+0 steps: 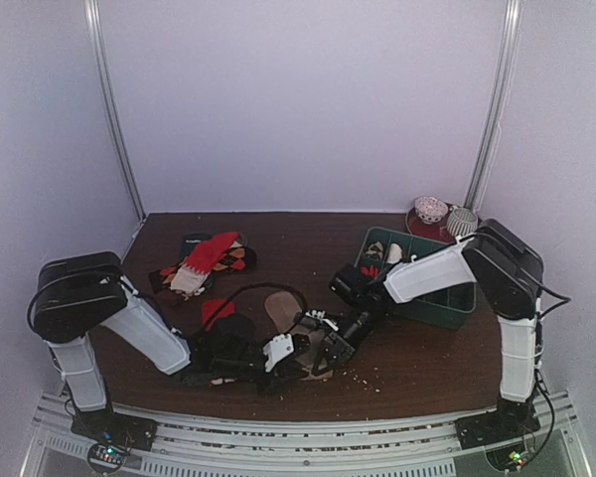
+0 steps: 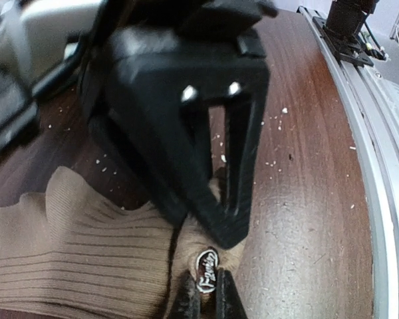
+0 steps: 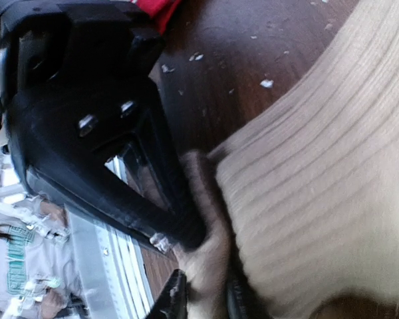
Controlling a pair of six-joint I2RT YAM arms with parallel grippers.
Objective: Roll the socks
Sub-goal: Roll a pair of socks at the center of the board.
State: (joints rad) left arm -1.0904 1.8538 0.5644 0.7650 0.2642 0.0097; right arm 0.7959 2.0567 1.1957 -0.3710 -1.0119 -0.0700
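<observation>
Left fingers (image 2: 188, 304) low on tan sock (image 2: 86, 252)

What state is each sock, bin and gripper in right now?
Ribbed tan-brown knit sock: unrolled, lying flat, edge pinched.
Left gripper: shut on the tan sock's edge.
Right gripper: sock fabric in its jaws, grip unclear.
Red-and-white knit sock: unrolled, lying far left.
Two patterned cups: on a red saucer, far right.
Dark green plastic bin: partly filled.

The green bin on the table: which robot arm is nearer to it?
Right. The right arm reaches right past the green bin; the left arm lies well to its left, beyond the tan sock.
</observation>
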